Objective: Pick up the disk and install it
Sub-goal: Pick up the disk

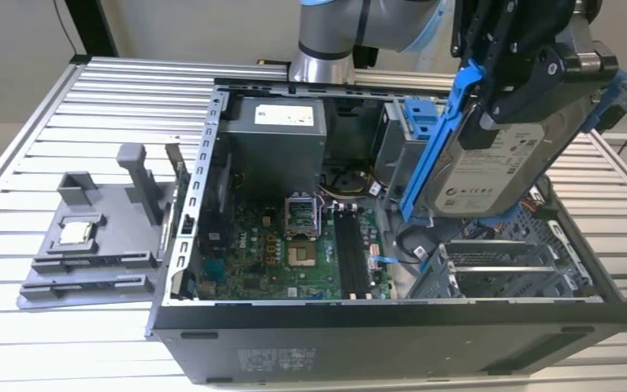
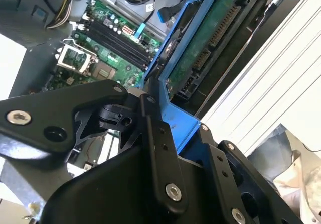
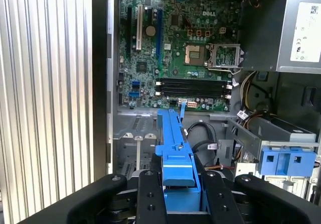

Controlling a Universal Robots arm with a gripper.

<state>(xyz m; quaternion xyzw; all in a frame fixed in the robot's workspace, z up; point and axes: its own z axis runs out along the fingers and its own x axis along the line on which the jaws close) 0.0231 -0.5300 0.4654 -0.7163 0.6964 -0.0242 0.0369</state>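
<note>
Holds the disk (image 1: 488, 171) in the jaws, clamped on its blue rail from both sides, black fingers (image 3: 149, 196) pressed flat against the plastic. Carries the disk above the case (image 1: 401, 314), over the drive-cage end, clear of everything inside.

In the exterior view, presents the disk steeply tilted, white label facing outward, lower end dipping toward the case interior. In the second wrist view, exposes the disk's (image 2: 200, 48) green board side and connector edge. In the first wrist view, shows the rail (image 3: 173, 148) edge-on, its free end aimed at the motherboard (image 3: 175, 48) on the case floor.

Observe the case lying on its side on the ribbed table (image 1: 74, 98), side panel off. Note inside the case:
- motherboard with dark memory slots (image 3: 193, 87);
- grey power supply (image 1: 275, 122) at the end nearest the arm base (image 1: 325, 49);
- metal drive cage (image 1: 499, 269) under the disk;
- bare blue bracket (image 3: 286, 161) beside the cables.

Note outside the case, at the exterior view's left, a grey fixture (image 1: 107, 261) just beside the case wall, carrying a small square chip (image 1: 77, 233).
</note>
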